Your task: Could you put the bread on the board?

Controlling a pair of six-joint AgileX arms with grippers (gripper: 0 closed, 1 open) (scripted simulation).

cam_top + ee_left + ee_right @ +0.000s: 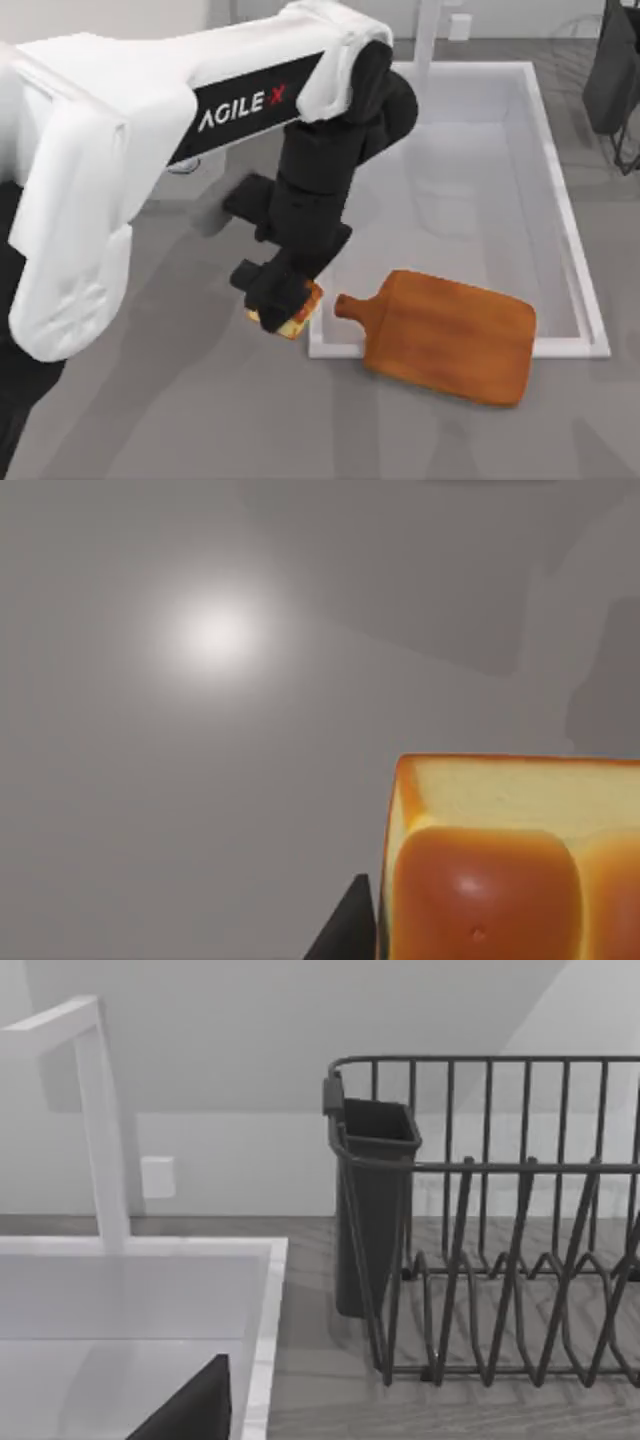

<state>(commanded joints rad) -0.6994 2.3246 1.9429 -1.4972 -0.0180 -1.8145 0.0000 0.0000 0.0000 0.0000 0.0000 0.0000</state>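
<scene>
The bread (301,316), a small golden chunk with an orange-brown crust, is pinched in my left gripper (279,303), which is shut on it just left of the sink's front left corner. The left wrist view has the bread (500,870) up close over grey counter, with one dark fingertip (345,938) beside it. The board (450,335) lies flat to the right of the bread, its stubby handle pointing toward the gripper and its far part overlapping the sink's front rim. A dark part of my right gripper (190,1412) shows in front of the sink in its own wrist view.
A white sink (572,235) takes up the middle and right of the counter, with a white faucet (100,1120) behind it. A dark wire dish rack (500,1240) with a utensil cup (375,1200) stands at the back right. Grey counter lies in front.
</scene>
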